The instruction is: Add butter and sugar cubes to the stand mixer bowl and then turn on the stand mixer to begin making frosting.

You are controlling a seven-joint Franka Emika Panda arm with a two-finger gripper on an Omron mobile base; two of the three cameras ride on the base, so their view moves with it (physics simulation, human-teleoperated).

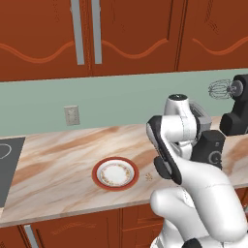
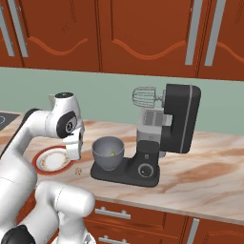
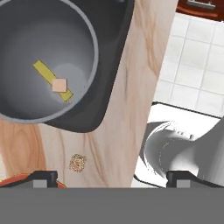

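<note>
1. Butter (image 3: 51, 80) lies in the stand mixer bowl (image 3: 26, 48), a sugar cube (image 3: 59, 85) resting on it.
2. We judge loading unfinished; the sugar cube on the counter comes next.
3. Our worry: reaching across, we could clip the bowl rim or whisk (image 2: 144, 97).
4. Gripper (image 3: 111, 177) hovers above the counter (image 3: 127, 109) beside the bowl, fingers spread wide, pinching nothing.
5. A speckled sugar cube sits near the plate (image 2: 51, 159).

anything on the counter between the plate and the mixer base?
Yes: one small speckled tan cube lies on the bare counter between the red-rimmed plate and the stand mixer base, clearest in the right base view.
</note>
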